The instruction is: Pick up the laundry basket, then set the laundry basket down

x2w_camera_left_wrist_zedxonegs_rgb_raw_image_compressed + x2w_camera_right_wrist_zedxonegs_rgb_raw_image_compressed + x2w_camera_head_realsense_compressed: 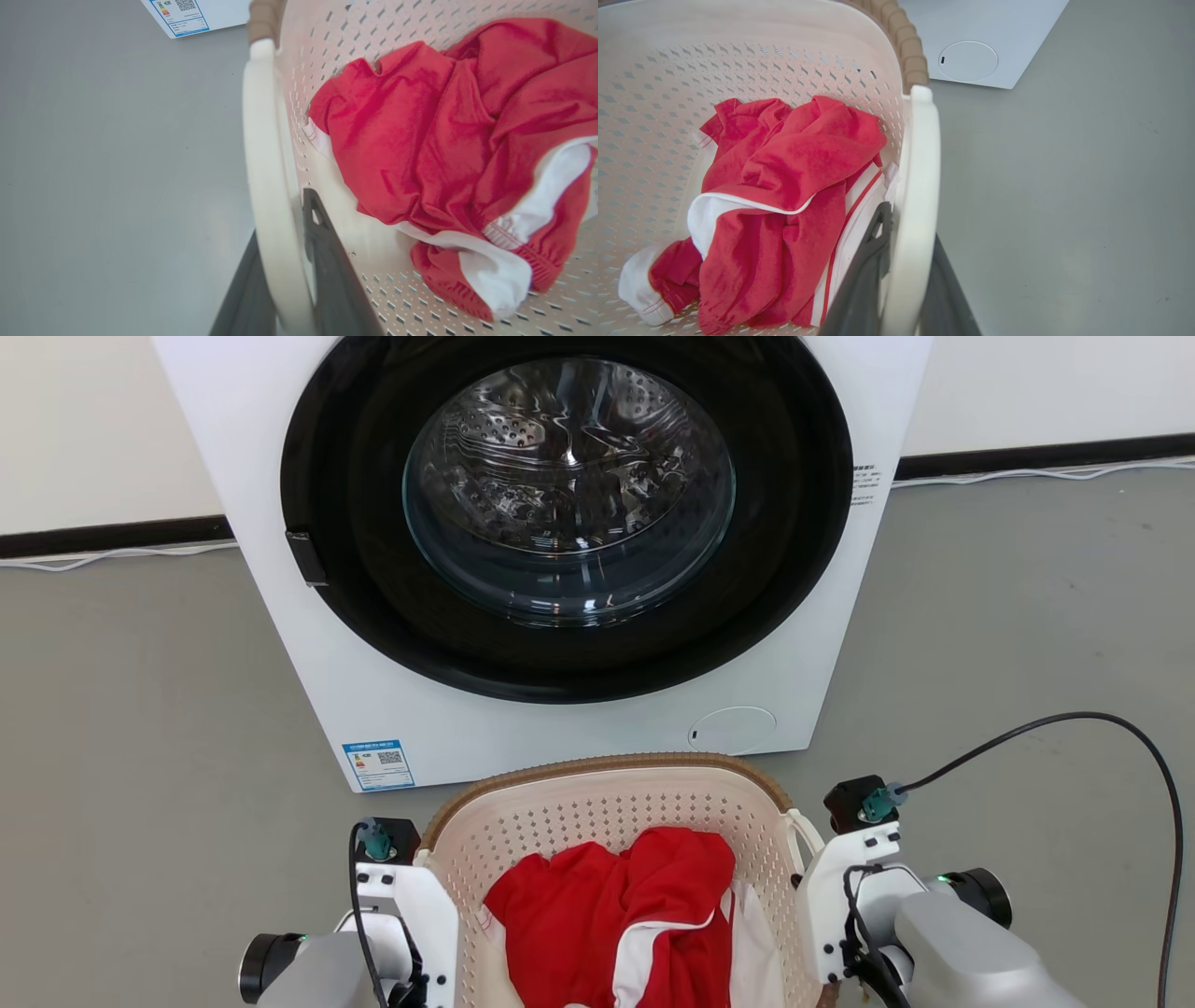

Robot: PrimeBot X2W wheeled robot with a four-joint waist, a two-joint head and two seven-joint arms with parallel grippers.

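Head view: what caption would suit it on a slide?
Left gripper and right gripper grip the laundry basket of red-and-white clothes before a washing machine.

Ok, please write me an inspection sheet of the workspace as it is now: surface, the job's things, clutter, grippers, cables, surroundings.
Surface: smooth grey floor.
Job's things: laundry basket upright, just in front of the washing machine; a red and white garment lies inside it.
Clutter: nothing seen.
Grippers: left gripper closed on the basket's left handle; right gripper closed on the right handle; one finger on each side of each handle.
Cables: black cable arcs from the right wrist above the floor; white cable runs along the wall.
Surroundings: machine door shut; pale wall with dark skirting.
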